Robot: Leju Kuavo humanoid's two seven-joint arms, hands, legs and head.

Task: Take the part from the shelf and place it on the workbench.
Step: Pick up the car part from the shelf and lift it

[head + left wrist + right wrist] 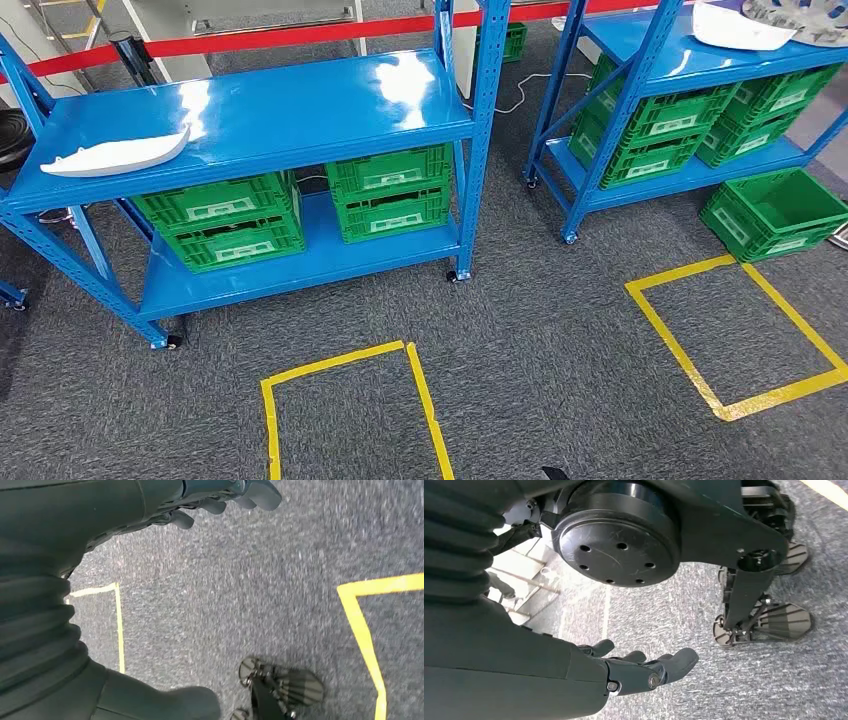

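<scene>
You face a big blue shelf [250, 120]. The white part [115, 155] lies on its top board, far left. Green crates [390, 190] sit below; their labels are too small to read. Your left hand [220, 497] and right hand [639, 667] hang loose and hold nothing. Step too far right and you could miss the part.

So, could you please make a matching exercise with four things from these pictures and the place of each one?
Things:
1. white part
2. single green crate
3. red barrier tape
4. left hand

Places:
A. behind the shelves
B. hanging above the grey carpet
C. on the top of the left blue shelf
D. on the floor beside the right shelf

Pairs: 1-C, 2-D, 3-A, 4-B
</scene>
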